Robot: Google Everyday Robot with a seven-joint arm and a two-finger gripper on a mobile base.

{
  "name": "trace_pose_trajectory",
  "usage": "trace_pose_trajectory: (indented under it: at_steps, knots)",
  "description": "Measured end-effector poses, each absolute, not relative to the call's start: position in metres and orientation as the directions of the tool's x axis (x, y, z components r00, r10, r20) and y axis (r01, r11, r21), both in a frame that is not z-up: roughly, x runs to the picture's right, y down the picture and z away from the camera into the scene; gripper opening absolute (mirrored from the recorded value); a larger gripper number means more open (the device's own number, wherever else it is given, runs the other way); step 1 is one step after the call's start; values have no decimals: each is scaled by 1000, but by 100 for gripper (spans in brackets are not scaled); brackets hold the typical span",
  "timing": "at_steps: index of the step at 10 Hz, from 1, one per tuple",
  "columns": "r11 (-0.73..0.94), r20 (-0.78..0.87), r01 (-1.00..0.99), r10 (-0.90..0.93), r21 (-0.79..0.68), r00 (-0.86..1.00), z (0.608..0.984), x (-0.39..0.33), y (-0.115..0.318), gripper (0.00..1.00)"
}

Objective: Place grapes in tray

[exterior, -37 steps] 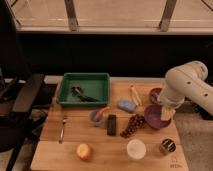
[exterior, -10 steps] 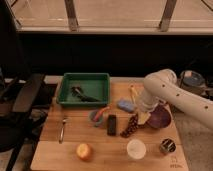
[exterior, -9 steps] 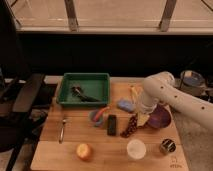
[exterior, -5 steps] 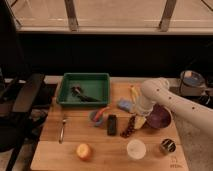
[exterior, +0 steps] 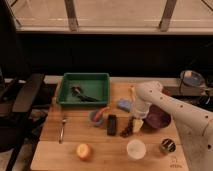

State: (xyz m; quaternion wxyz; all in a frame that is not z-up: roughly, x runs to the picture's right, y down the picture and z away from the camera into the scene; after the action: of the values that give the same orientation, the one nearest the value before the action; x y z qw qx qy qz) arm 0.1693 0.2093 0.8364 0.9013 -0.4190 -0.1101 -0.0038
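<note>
The grapes [exterior: 129,128] lie as a dark purple-red bunch on the wooden table, right of the black block [exterior: 112,124]. My gripper [exterior: 136,118] hangs from the white arm right above the bunch's upper end. The green tray [exterior: 66,91] sits at the back left of the table, well to the left of the gripper, with a dark utensil lying in it.
A purple bowl [exterior: 160,118] sits just right of the gripper. A small bowl [exterior: 97,117], a blue item [exterior: 124,104], a white cup [exterior: 135,149], a dark can [exterior: 167,146], an orange fruit [exterior: 83,151] and a fork [exterior: 62,130] are on the table. A black chair [exterior: 20,100] stands left.
The arm has swung left from the table's right side and come down over the grapes. The grapes have not moved.
</note>
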Motion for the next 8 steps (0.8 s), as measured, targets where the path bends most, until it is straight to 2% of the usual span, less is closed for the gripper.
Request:
trace_pose_trajectory:
  at_steps: [2,4,8]
  knots:
    - [664,210,103,84,-741,974,825,170,203,17]
    - [711,243,120,74,-693,967,801,167,181,1]
    - [816,315,162,26,-555,949,735,152,121,0]
